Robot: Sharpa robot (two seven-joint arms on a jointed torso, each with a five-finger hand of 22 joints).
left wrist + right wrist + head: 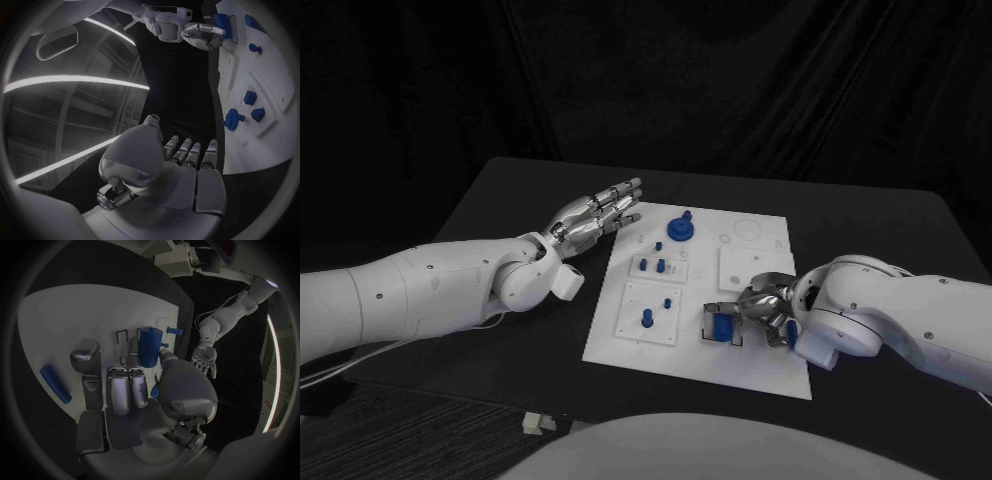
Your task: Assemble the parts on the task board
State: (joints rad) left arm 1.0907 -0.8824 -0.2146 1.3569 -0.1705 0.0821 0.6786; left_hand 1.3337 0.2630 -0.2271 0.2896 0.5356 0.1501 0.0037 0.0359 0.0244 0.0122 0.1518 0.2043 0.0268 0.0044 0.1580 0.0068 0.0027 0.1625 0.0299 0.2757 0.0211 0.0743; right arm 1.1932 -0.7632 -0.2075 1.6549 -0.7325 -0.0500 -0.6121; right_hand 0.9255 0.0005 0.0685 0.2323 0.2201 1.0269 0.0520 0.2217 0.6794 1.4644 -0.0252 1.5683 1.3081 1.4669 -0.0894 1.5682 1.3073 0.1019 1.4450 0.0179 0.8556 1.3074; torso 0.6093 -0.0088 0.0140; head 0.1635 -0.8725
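Note:
The white task board (747,255) lies in the middle of the black table. My right hand (759,308) is low over the board's near right part and grips a blue cylinder part (718,329) between thumb and fingers; the right wrist view shows that cylinder (149,346) upright against the board. My left hand (596,216) hovers at the board's far left edge, fingers straight and apart, holding nothing. A blue knob-shaped part (681,228) stands at the board's far side. Small blue pegs (656,265) stand in the left-hand plates.
A long blue piece (55,384) lies flat on the board beside my right hand. More blue pegs (648,319) sit in the near left plate. Bare black table (531,200) surrounds the board on every side.

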